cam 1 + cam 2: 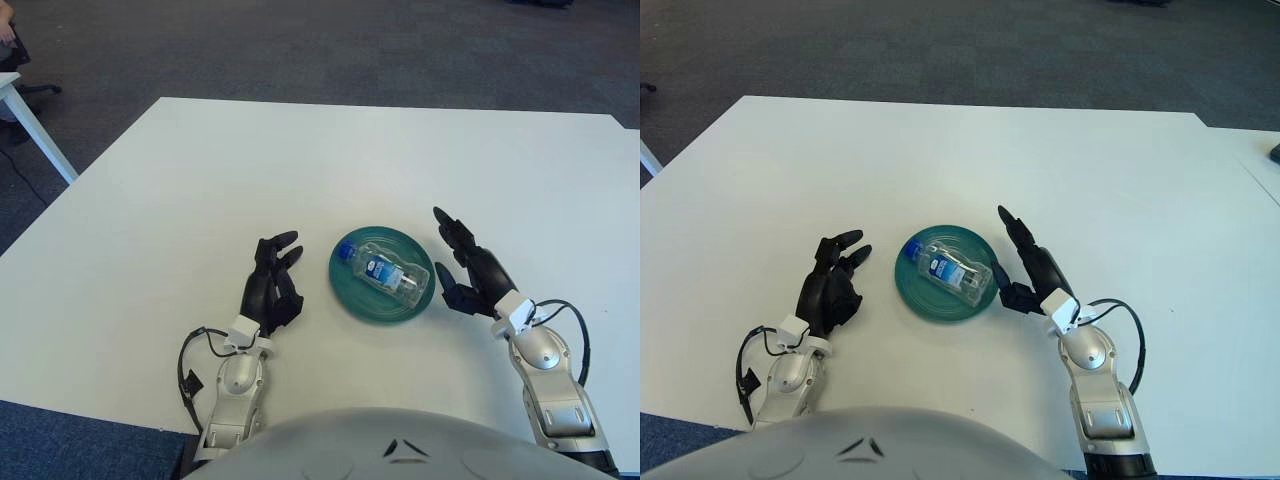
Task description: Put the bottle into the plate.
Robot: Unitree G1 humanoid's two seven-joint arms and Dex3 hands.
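No readable text anywhere. The bottle point(385, 269), lying in the plate point(352, 293), has a blue-and-white label, but its print is too small to make out. No nos., brands or signs elsewhere.

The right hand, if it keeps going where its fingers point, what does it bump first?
Probably nothing: the right hand points away up the white table, passing beside the green plate, not over it.
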